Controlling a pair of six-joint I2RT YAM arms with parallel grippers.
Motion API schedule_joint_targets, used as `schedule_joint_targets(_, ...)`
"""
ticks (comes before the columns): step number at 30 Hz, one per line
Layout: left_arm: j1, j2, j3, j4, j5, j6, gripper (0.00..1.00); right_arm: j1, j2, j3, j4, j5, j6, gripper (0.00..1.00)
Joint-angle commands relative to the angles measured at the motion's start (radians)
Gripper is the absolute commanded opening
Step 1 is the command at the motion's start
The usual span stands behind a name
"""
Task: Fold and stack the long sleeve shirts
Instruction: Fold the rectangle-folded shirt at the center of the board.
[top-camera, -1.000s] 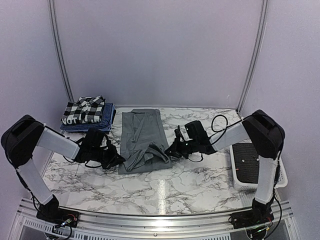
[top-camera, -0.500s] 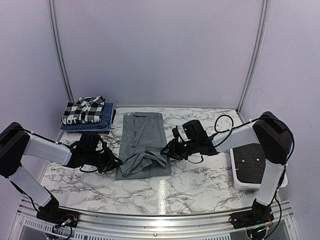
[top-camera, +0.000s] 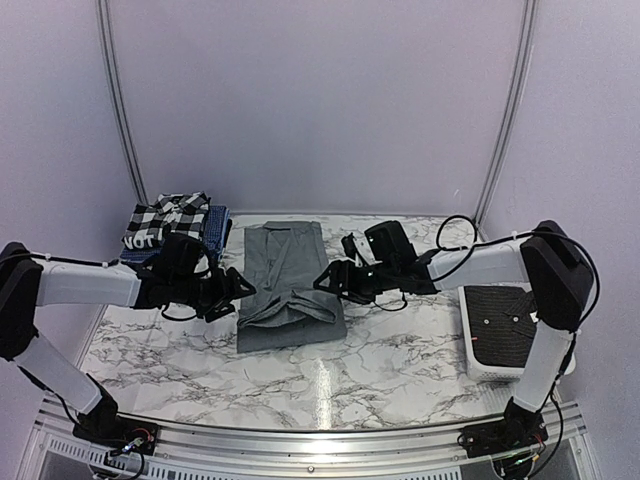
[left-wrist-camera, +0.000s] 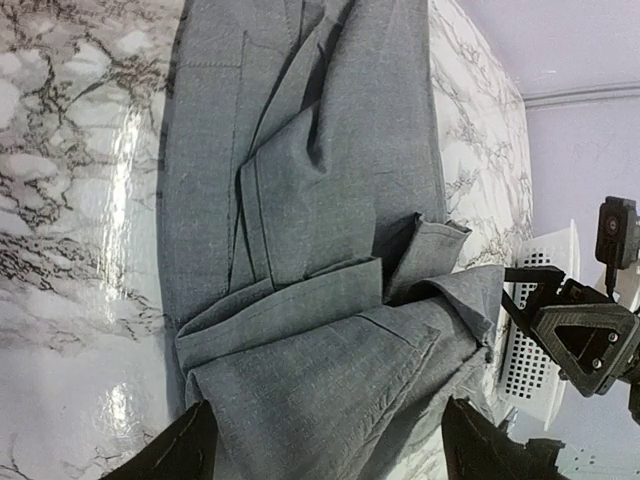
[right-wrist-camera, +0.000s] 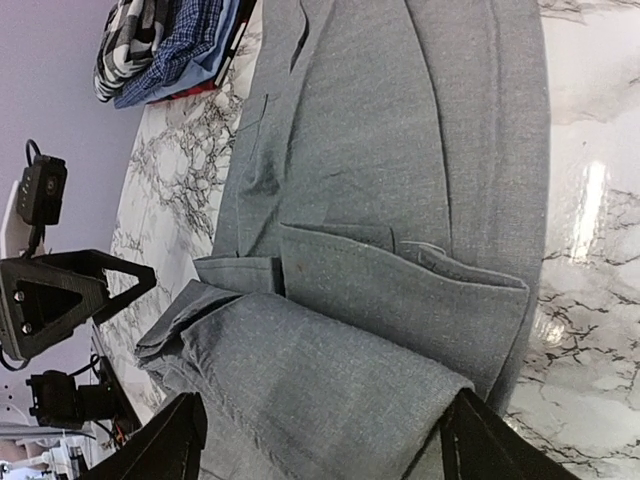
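Observation:
The grey long sleeve shirt (top-camera: 288, 280) lies flat in the middle of the marble table (top-camera: 400, 360), narrowed lengthwise, its near end doubled over in a loose fold (left-wrist-camera: 340, 370). My left gripper (top-camera: 240, 290) is at the fold's left edge, open, its fingers (left-wrist-camera: 185, 450) wide apart either side of the cloth. My right gripper (top-camera: 325, 280) is at the fold's right edge, also open, fingers (right-wrist-camera: 490, 445) spread across the fold (right-wrist-camera: 320, 380). A folded black-and-white checked shirt (top-camera: 165, 220) rests on a folded blue shirt (top-camera: 216, 236) at the far left.
A white slatted basket (top-camera: 560, 352) with a dark mass inside stands at the right edge, beside the right arm. A purple wall closes off the back and sides. The checked-and-blue stack sits just behind the left forearm.
Both grippers went from shut to open and let go of the grey shirt's near end. They rose a little, and the fold now lies on the shirt.

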Motion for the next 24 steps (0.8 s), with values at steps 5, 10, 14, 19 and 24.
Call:
schedule_joint_targets(5, 0.004, -0.004, 0.055, -0.101, 0.023, 0.122, 0.8, -0.058, 0.024, 0.014, 0.07, -0.118, 0.018, 0.79)
schedule_joint_targets(10, -0.003, -0.039, 0.052, -0.114, 0.036, 0.184, 0.78, -0.076, 0.073, 0.04, 0.028, -0.139, -0.017, 0.8)
schedule_joint_targets(14, -0.05, -0.093, 0.004, -0.169, 0.004, 0.242, 0.73, -0.076, 0.075, 0.02, 0.035, -0.14, -0.029, 0.81)
schedule_joint_targets(19, -0.164, -0.172, -0.075, -0.17, -0.041, 0.248, 0.62, -0.077, 0.07, 0.004, 0.044, -0.129, -0.032, 0.83)
schedule_joint_targets(24, -0.275, -0.166, -0.087, -0.156, -0.099, 0.233, 0.47, -0.074, 0.088, 0.016, 0.044, -0.129, -0.029, 0.83)
